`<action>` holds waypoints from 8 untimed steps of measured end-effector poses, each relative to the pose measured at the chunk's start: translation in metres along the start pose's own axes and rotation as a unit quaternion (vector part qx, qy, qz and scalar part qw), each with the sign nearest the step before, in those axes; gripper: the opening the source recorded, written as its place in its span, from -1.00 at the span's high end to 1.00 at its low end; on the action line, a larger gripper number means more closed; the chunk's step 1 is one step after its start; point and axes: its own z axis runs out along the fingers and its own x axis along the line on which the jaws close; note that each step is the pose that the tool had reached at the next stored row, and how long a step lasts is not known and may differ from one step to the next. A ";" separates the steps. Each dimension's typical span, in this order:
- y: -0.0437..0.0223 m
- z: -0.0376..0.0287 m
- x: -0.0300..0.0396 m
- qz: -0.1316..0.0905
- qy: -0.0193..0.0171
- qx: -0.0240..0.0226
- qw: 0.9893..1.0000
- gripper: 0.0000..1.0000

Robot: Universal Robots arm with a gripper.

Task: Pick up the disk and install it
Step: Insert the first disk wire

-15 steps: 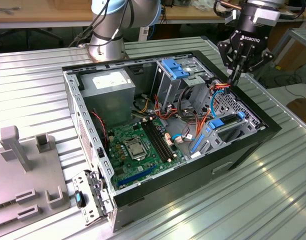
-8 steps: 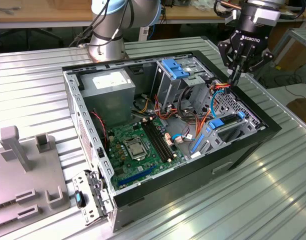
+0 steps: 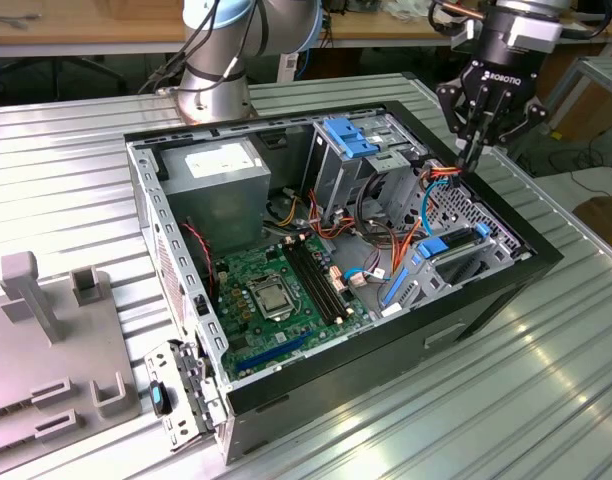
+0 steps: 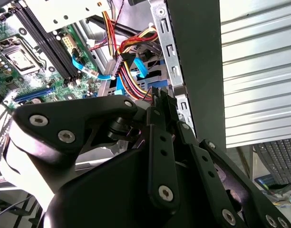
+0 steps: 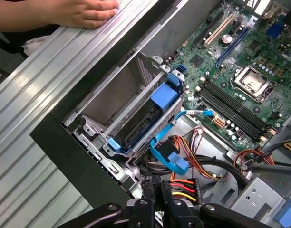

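Gripper: I'm watching the black gripper (image 3: 471,155) hanging over the open black PC case (image 3: 336,392) at its rim on the exterior view's right. Fingers are pressing together; can't tell if they're pinching anything.
Tip: in the first wrist view it's (image 5: 157,189) sitting right at the red, orange & yellow wires (image 5: 183,189).
Disk: the disk (image 5: 140,124), a flat drive w/ blue plastic frame, is lying edge-on inside the silver metal bay (image 5: 112,90), just beside the case wall and apart from the fingers.
Cable: a blue flat cable (image 5: 167,154) is curling betw. bay & wires.
Hand: a person's hand (image 5: 83,12) is resting on the ribbed metal table (image 5: 36,95).
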 end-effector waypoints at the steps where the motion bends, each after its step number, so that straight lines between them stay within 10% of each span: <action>1: 0.0011 0.0005 0.0012 0.000 0.000 0.000 1.000 0.65; 8: 0.0031 0.0044 0.0039 0.051 -0.013 -0.006 0.999 0.65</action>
